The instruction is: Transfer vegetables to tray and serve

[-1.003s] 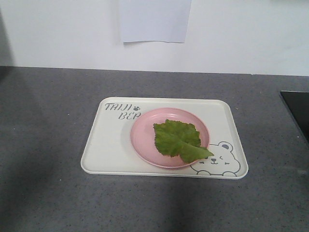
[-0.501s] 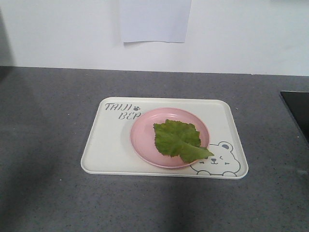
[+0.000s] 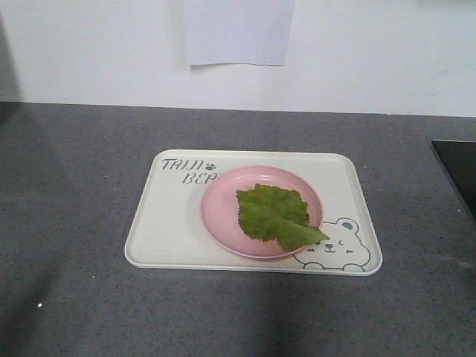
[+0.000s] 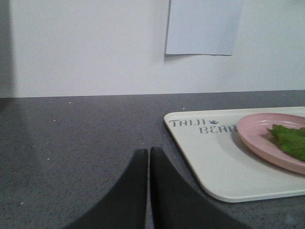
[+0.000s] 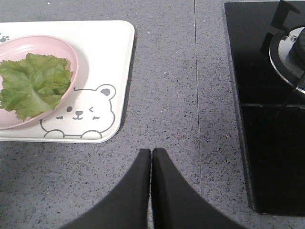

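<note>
Black right claw point(image 5: 151, 157), tips pressed together and holding nothing, sits at the bottom centre of the right wrist view; the tray point(image 5: 114, 57) lies up and left of it, well apart. Left claw point(image 4: 148, 157) is also closed and empty, with the tray's corner to its upper right, just beside it. The lettuce leaf point(image 3: 277, 216) lies flat on the pink plate point(image 3: 223, 204), which stands on the tray, right of centre. Leaf's long axis runs from upper left to lower right in the front view, its tip overhanging the plate rim toward the bear drawing point(image 3: 338, 245). Right claw looks nearer the leaf, I judge. Grey speckled tabletop point(image 3: 74, 186); black hob point(image 5: 267, 95) at right; white wall point(image 3: 372, 52) with a paper sheet point(image 3: 238, 30) behind.
</note>
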Available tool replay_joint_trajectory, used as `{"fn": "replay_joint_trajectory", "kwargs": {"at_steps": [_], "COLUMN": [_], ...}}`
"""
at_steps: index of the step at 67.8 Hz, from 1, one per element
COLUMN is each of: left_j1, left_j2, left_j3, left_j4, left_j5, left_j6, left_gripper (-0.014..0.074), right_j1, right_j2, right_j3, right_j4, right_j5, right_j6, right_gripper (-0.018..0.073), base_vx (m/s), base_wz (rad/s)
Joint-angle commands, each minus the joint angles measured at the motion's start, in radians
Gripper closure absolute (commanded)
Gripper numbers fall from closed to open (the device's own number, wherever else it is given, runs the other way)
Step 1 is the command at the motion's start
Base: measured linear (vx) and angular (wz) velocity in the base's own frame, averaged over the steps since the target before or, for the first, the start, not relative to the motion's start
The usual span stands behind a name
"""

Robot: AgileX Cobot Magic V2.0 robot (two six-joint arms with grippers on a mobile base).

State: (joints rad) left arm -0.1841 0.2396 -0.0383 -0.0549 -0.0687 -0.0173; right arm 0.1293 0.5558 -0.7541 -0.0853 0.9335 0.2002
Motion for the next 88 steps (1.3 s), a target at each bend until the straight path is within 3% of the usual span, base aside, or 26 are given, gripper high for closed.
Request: {"fn": "replay_joint_trajectory", "kwargs": {"at_steps": [1,25,88], "left_j1": [0.032,0.101,0.102], "left_j2": [-0.059,-0.271,-0.266], "left_j3": [0.035,0.074,0.073], "left_j4": [0.004,0.009,0.026], "left_j5": [-0.099,-0.037,-0.027], "left_j6": [0.003,0.002,-0.011], "left_gripper": [0.0604,0.0604,0.0604], "right_j1": [0.001,0.001,0.001], "right_j2": [0.004,0.004,0.004], "right_j3": [-0.024,-0.024,-0.024], "right_j4": [-0.017,-0.017,-0.017], "right_j5": [-0.061,-0.061,-0.054], "right_j6": [-0.002,-0.002,-0.002], "right_gripper": [0.0568,0.0568,0.0568], "base_vx": [0.00,0.00,0.00], "base_wz": [0.00,0.00,0.00]}}
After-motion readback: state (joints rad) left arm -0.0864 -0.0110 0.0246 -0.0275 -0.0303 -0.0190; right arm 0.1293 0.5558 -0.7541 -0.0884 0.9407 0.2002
